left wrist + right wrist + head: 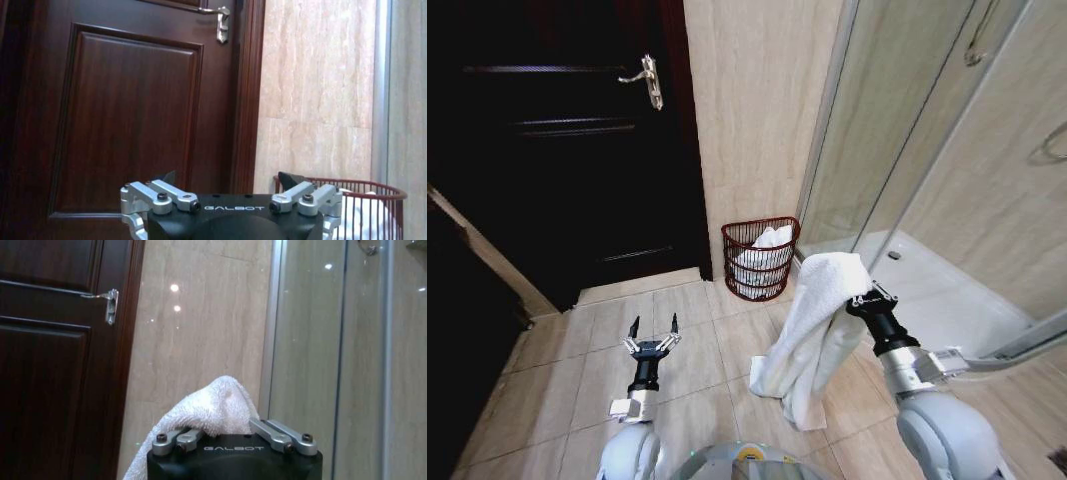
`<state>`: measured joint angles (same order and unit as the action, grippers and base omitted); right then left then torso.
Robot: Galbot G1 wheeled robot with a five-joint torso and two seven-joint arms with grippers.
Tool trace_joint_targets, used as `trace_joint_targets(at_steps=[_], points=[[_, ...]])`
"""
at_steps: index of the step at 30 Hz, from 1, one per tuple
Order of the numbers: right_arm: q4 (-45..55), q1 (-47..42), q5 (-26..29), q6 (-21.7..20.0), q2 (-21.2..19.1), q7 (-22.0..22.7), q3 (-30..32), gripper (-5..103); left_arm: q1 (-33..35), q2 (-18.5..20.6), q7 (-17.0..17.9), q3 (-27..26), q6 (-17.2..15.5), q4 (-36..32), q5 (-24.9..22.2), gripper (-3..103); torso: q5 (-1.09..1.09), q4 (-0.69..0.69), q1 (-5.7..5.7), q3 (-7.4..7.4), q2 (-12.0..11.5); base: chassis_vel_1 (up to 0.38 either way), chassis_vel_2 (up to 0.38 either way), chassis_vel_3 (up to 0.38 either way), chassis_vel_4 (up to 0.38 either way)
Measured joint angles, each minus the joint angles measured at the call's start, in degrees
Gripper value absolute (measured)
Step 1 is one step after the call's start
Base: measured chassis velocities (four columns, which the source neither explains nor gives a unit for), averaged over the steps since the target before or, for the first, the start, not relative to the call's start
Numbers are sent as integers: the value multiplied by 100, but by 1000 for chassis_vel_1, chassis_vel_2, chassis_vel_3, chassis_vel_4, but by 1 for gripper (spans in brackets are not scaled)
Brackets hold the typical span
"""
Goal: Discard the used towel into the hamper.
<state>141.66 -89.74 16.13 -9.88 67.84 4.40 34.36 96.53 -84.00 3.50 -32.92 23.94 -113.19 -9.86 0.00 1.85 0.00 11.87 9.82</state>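
From the head view, the right gripper (867,297) is raised in front of the robot with a white towel (812,335) pinched at its top fold, so the cloth drapes down in a long hang and its lower end seems to reach the tiled floor (577,360). Held high like that, the towel stays bunched and can be carried as one piece. The hamper (760,259) stands ahead against the beige wall (747,100), between the dark door (557,150) and the glass shower screen (897,120); some white cloth already lies in it. The towel is well short of the hamper, so the drop is not yet done. The left gripper (654,328) waits low on the left, fingers spread and empty, clear of the load.

In the left wrist view, the left gripper (230,182) points at the door (127,110), jaws apart with nothing between them, and the hamper (383,190) rim sits just beyond one finger.

In the right wrist view, the right gripper (233,432) is pressed in on the towel (207,412), which bulges up between its fingers; the door handle (110,305) and shower screen (313,340) lie beyond.
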Motion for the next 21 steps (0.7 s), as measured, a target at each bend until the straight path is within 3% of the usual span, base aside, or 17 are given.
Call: trace_joint_targets(at_steps=[21], points=[[-101, 117, 84, 25, -13, 16, -20, 8, -81, -77, 44, 13, 40, 114, 163, 100, 0, 2, 0, 0, 0, -19, 133, 135, -15]])
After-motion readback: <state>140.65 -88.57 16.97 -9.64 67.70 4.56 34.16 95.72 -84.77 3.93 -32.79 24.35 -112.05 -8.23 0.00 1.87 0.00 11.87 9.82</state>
